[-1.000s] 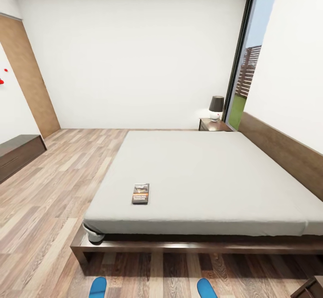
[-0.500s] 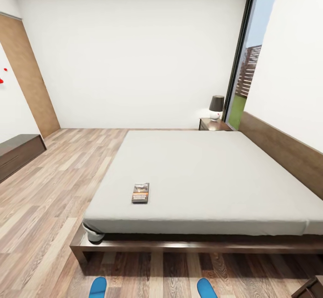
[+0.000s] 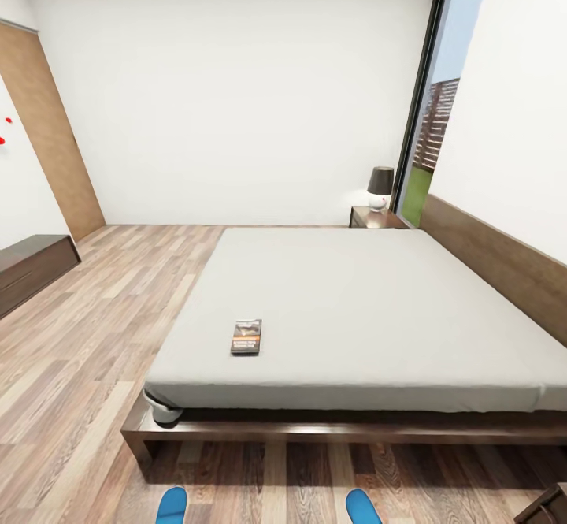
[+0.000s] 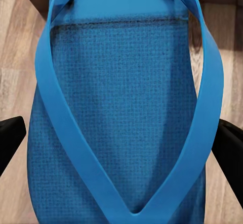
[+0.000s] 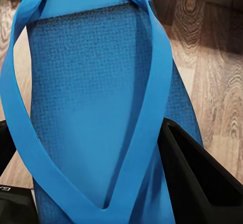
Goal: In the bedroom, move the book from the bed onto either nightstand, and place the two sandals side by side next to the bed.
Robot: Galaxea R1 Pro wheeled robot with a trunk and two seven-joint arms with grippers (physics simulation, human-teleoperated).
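- Two blue sandals, well apart, seem light and floppy; we'd pinch each sole's edges.
- We see both jaws straddling sandals; whether clenched, we cannot tell.

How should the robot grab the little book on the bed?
The book lies flat on the mattress of the bed, near its foot-end corner, with nothing touching it. Probably best from straight above, fingers across its two long edges, the narrower span. Being thin and flat on a soft surface, it offers no raised part to hook; pressing slightly into the mattress may help the fingers get around the edges.
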